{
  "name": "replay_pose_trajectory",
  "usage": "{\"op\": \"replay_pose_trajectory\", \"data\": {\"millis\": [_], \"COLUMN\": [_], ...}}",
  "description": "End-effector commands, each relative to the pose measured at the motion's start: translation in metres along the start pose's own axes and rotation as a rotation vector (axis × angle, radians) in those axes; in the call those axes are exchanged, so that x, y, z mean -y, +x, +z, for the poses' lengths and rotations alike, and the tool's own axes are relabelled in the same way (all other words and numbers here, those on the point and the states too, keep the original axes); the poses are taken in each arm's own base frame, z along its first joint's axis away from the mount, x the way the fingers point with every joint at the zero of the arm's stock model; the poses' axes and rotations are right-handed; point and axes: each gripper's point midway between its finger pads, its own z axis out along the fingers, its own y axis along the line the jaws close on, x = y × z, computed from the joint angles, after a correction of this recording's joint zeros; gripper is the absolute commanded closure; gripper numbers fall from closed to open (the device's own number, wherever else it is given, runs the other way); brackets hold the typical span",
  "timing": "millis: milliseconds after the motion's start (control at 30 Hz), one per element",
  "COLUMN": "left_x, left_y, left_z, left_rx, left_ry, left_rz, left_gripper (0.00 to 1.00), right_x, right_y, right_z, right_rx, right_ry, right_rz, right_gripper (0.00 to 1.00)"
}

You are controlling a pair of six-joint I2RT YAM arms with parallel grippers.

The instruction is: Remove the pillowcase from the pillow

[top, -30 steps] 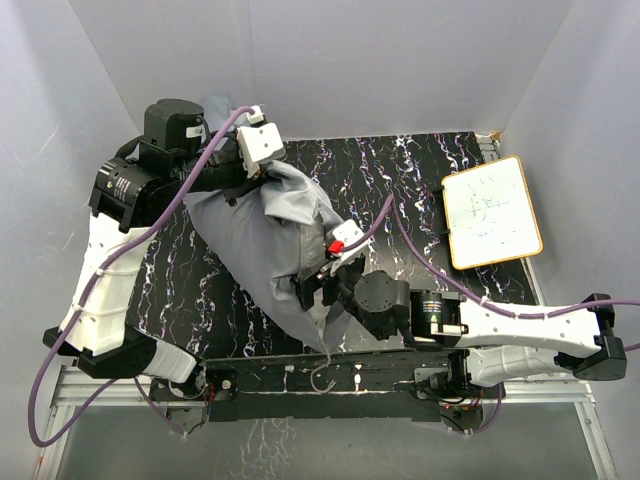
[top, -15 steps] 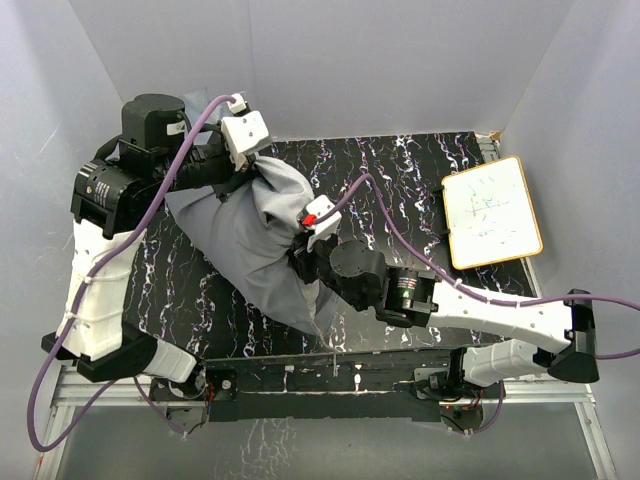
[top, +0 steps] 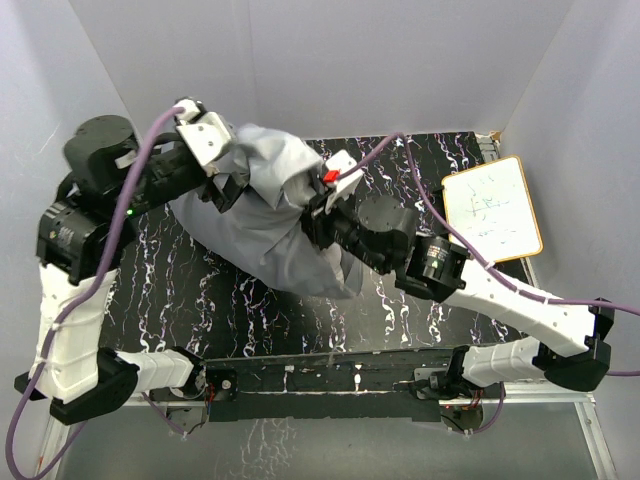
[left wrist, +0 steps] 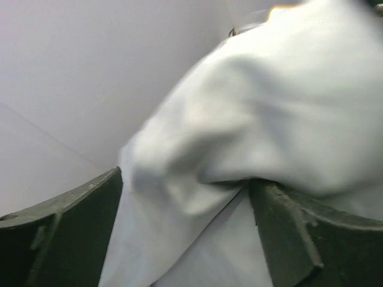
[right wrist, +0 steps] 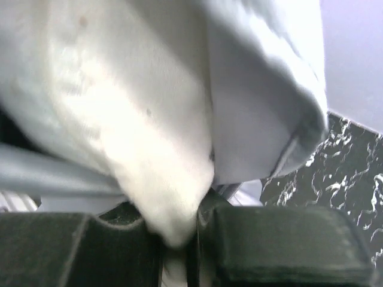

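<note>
The grey pillowcase (top: 270,215) hangs as a wrinkled bundle above the black table, near the back wall. In the top view it hides the pillow. In the right wrist view the off-white pillow (right wrist: 119,119) sticks out of the pillowcase (right wrist: 263,101), and my right gripper (right wrist: 194,218) is shut on its pointed corner. From above, that right gripper (top: 320,215) presses into the bundle's right side. My left gripper (top: 225,188) is at the bundle's upper left. Its jaws (left wrist: 185,191) stand wide open, with loose grey pillowcase folds (left wrist: 251,119) lying between the fingers (left wrist: 72,227).
A small whiteboard (top: 490,210) with an orange frame lies at the table's right edge. The black marbled table (top: 200,290) is walled in by pale panels at the back and both sides. Purple cables loop over both arms.
The right gripper shut on the pillow's corner and rose toward the back. The left gripper let go of the pillowcase and opened wide. The whole bundle moved up and back.
</note>
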Motion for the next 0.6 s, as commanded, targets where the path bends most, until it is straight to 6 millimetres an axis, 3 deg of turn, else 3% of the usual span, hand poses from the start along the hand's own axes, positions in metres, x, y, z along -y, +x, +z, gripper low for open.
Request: {"op": "replay_pose_trajectory", "data": {"millis": [0, 67, 167, 367, 467, 567], "left_x": [0.049, 0.040, 0.016, -0.032, -0.054, -0.072], "left_y": [-0.016, -0.015, -0.030, -0.050, -0.047, -0.030], "left_z": [-0.027, -0.030, -0.036, -0.019, -0.007, 0.005], "left_rx": [0.036, 0.035, 0.120, 0.213, 0.214, 0.163], "left_ry": [0.203, 0.143, -0.009, -0.220, -0.315, -0.404], "left_rz": [-0.112, -0.102, -0.078, -0.160, -0.189, -0.191], "left_gripper": [0.04, 0.03, 0.03, 0.04, 0.08, 0.13], "right_x": [0.011, 0.008, -0.004, -0.035, -0.046, -0.053], "right_y": [-0.105, -0.111, -0.112, -0.112, -0.114, -0.115], "right_z": [0.003, 0.012, 0.029, 0.057, 0.062, 0.063], "right_rx": [0.266, 0.261, 0.241, 0.204, 0.205, 0.212], "right_ry": [0.049, 0.055, 0.025, -0.075, -0.114, -0.141], "right_rz": [0.107, 0.122, 0.159, 0.204, 0.224, 0.244], "right_gripper": [0.92, 0.92, 0.92, 0.92, 0.92, 0.92]}}
